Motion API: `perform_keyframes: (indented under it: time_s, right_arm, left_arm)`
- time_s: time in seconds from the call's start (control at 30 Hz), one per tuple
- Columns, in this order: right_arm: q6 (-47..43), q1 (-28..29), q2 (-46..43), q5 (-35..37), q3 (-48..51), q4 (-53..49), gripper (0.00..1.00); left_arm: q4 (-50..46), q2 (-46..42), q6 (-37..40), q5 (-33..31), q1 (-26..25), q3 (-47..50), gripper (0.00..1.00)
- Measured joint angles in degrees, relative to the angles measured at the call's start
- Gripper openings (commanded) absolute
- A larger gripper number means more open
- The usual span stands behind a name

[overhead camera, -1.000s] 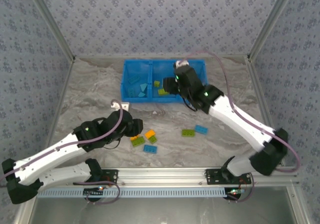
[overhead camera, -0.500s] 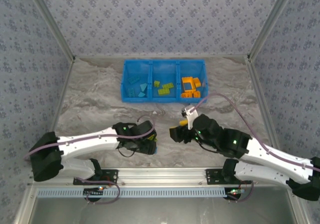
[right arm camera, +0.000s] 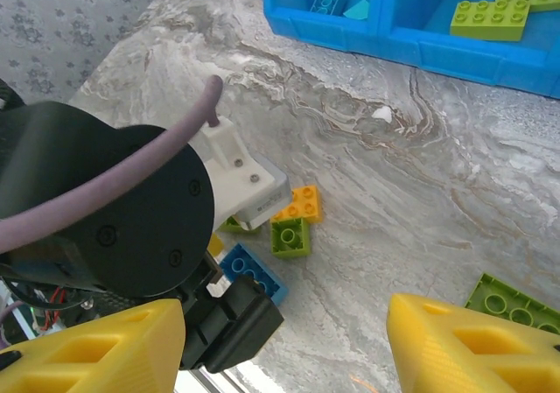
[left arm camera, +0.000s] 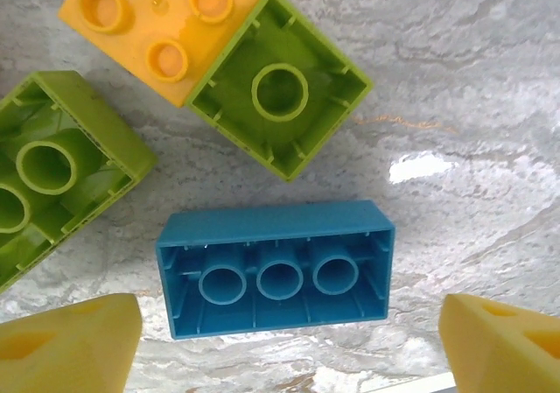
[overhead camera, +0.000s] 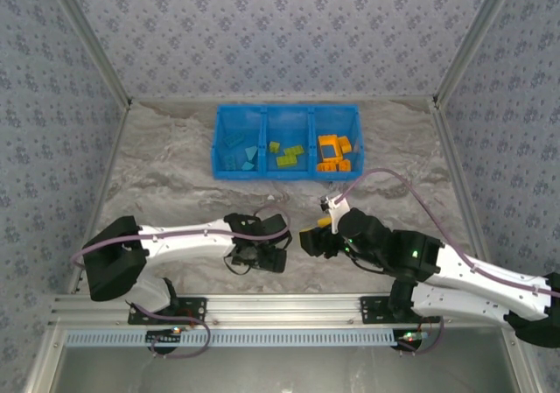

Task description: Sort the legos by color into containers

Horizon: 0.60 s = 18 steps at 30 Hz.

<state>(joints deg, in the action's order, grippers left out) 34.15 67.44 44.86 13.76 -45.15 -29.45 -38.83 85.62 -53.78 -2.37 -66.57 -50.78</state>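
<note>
Left gripper (left arm camera: 284,345) wide open, empty, over upturned blue brick (left arm camera: 276,266); we centre, descend, close on its short ends.

Left wrist view: the orange brick (left arm camera: 162,25) ahead of the left gripper (left arm camera: 284,354) is cut off by the top edge, and the lime brick (left arm camera: 52,174) ahead of one finger by the left edge. Right wrist view: an upturned lime brick (right arm camera: 514,304) is partly hidden behind one fingertip (right arm camera: 472,345) of the right gripper (right arm camera: 284,347), and the blue bin (right arm camera: 420,47) far ahead is cropped at the top.
</note>
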Motion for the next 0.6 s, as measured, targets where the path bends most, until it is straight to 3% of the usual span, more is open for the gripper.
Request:
perform_keyframes:
  time_s: [0.3, 0.6]
  right_arm:
    - [0.17, -0.02, 0.17, 0.22, 0.0, -0.24, 0.65]
    - [0.59, -0.31, -0.37, 0.63, 0.0, -0.74, 0.64]
  left_arm:
    - [-0.02, 3.93, -0.15, -0.24, 0.0, -0.87, 0.89]
    - [0.07, 5.79, -0.13, -1.53, 0.0, -1.31, 0.66]
